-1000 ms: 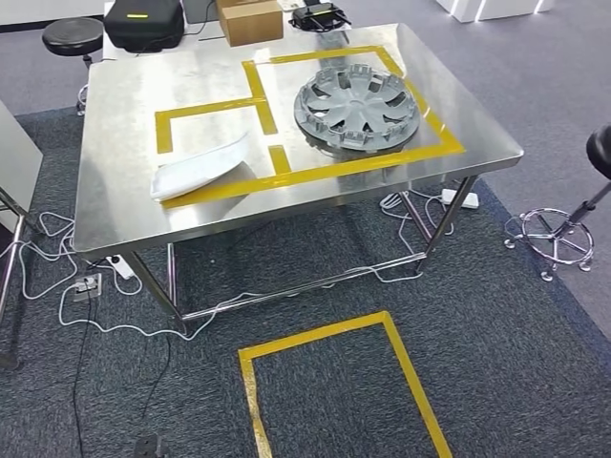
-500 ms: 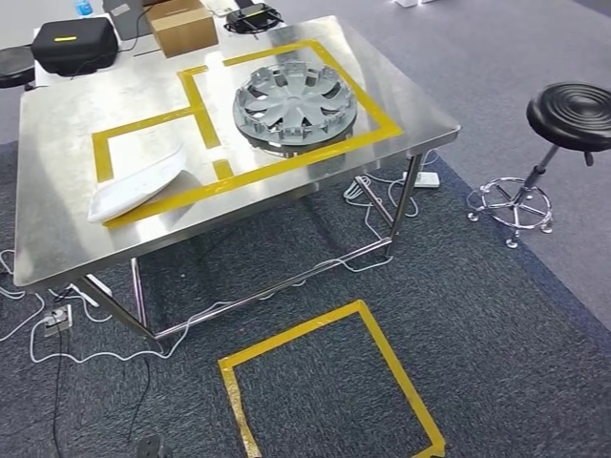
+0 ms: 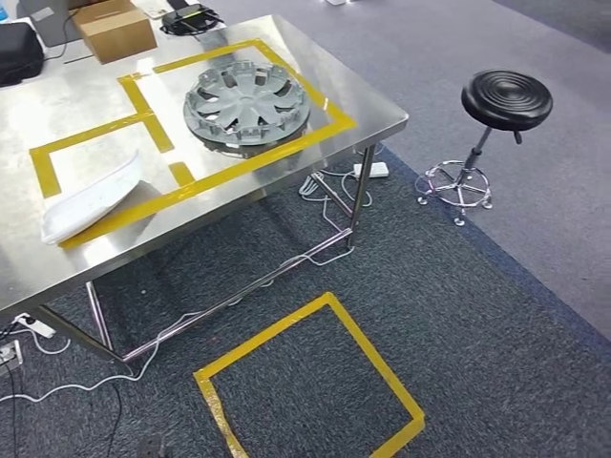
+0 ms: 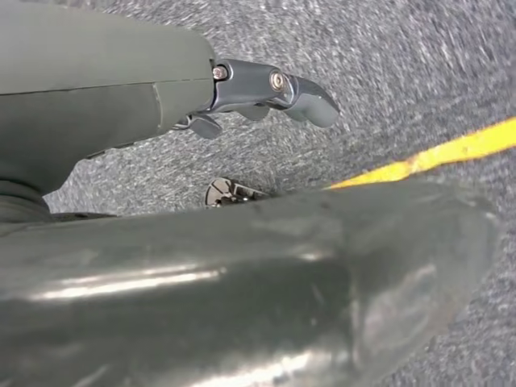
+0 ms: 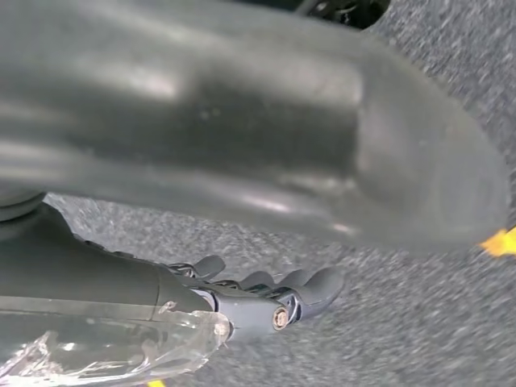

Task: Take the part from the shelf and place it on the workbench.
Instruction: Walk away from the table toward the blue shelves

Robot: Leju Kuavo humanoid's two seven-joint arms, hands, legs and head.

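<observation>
Both hands are hanging over the carpet, the left hand (image 4: pixel 182 105) and right hand (image 5: pixel 201 302) each holding nothing with fingers loosely extended, while the grey wheel-cover part (image 3: pixel 246 103) is lying on the workbench (image 3: pixel 86 105) in the upper left of the head view.

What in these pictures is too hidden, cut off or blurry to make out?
- Head view: the black case runs off the picture's left edge.
- Left wrist view: the left hand shows little; the thick grey thumb fills the foreground.
- Right wrist view: the right hand is blurred.
</observation>
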